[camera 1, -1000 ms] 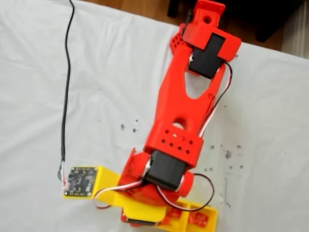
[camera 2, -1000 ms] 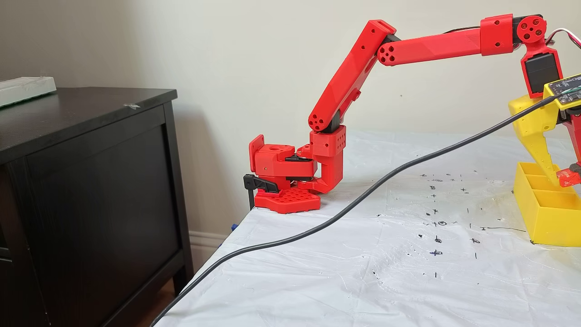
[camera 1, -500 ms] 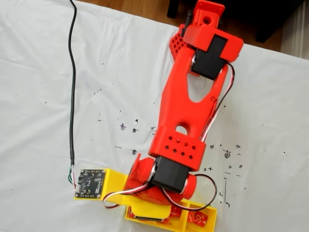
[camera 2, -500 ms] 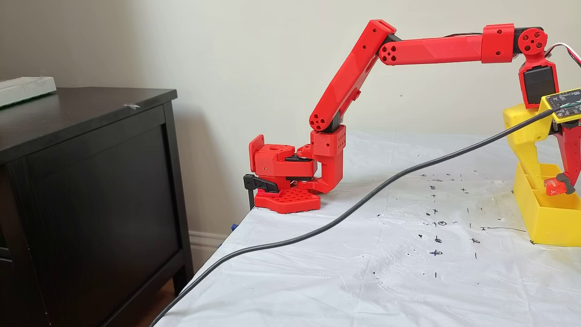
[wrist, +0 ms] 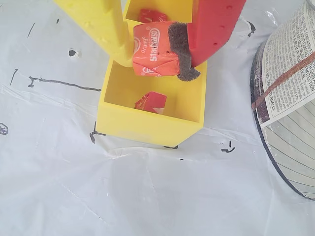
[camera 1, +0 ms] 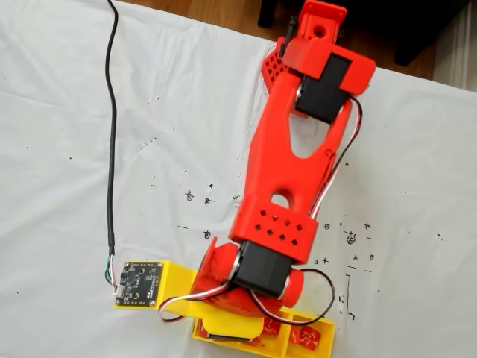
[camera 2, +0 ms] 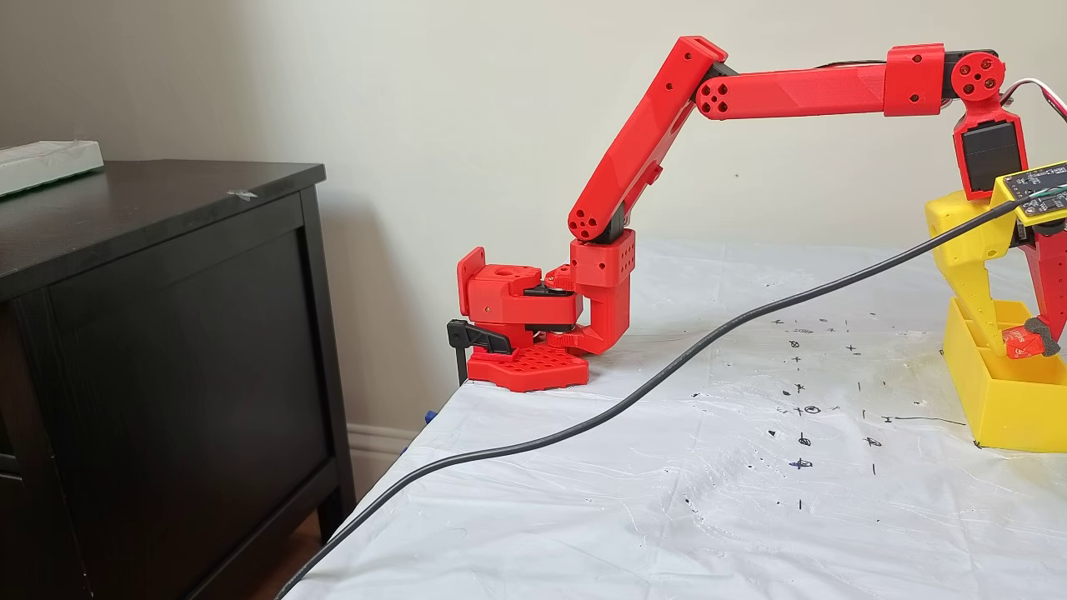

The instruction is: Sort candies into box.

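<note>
One gripper (wrist: 153, 51) hangs over the box (wrist: 147, 125), its yellow finger (wrist: 101, 24) and red finger (wrist: 214, 27) closed onto a single orange-red candy (wrist: 152, 49) that sits between them, the red finger's dark pad (wrist: 179, 49) pressed against the wrapper. In the wrist view three candies can be counted: the held one, a second candy (wrist: 151, 102) lying on the floor of the nearest compartment, and a third candy (wrist: 150, 15) in the compartment behind it, partly hidden by the held piece. The held candy hangs above the nearest compartment, level with or just above its rim, and is not resting on the floor of the tray. In a fixed view from above, the arm (camera 1: 287, 179) covers most of the yellow tray (camera 1: 328, 332), leaving red wrappers (camera 1: 309, 339) visible in the end compartment; how many lie there cannot be told. In the side fixed view the gripper (camera 2: 1013, 343) reaches into the box (camera 2: 1004, 400) at the right edge of the white sheet (camera 2: 667, 500), which is dotted with black pen marks. One black cable (camera 2: 583, 425) crosses the sheet up to the small circuit board (camera 2: 1038, 179) on the gripper. A round container with a printed label (wrist: 290, 93) stands just right of the box in the wrist view, and a dark cabinet (camera 2: 167, 350) stands left of the table.
</note>
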